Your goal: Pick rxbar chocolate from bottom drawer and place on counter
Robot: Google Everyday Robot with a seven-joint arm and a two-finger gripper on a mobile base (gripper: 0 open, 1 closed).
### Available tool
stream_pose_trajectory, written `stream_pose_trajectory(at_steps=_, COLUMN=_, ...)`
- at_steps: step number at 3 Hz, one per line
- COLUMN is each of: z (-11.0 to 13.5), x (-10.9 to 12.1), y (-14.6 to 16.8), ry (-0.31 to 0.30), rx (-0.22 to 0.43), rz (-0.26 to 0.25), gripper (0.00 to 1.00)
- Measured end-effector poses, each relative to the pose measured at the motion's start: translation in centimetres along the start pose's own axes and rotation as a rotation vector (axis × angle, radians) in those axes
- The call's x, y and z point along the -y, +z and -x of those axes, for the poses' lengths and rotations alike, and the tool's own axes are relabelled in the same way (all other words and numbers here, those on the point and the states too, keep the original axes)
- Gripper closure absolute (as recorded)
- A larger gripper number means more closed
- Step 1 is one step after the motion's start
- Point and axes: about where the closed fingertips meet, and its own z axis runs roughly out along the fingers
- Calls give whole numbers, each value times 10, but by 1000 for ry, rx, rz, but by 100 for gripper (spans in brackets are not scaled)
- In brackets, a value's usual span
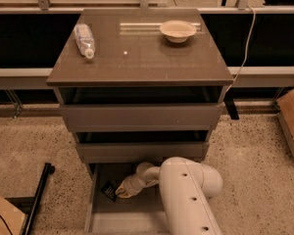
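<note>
Speckled floor frames the open shallow grey bottom drawer (118, 217), where the robot's pale gripper (122, 191) sits at the small flat black wrapped rxbar chocolate (108, 190) by the left wall (its grip cannot be told); light and slick-wrapped, it likely suits a pinch across its width.

Table (147, 65): bottle (84, 39) upper left, bowl (177, 31) upper right | bottom drawer (118, 215), lower centre: rxbar chocolate (108, 190) on floor, gripper (121, 192) just beside it.
</note>
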Motion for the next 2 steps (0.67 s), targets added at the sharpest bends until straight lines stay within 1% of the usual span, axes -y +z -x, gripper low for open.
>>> stream_pose_trajectory(at_steps=2, z=0, x=0, y=0, ry=0, rx=0, rz=0, gripper=100)
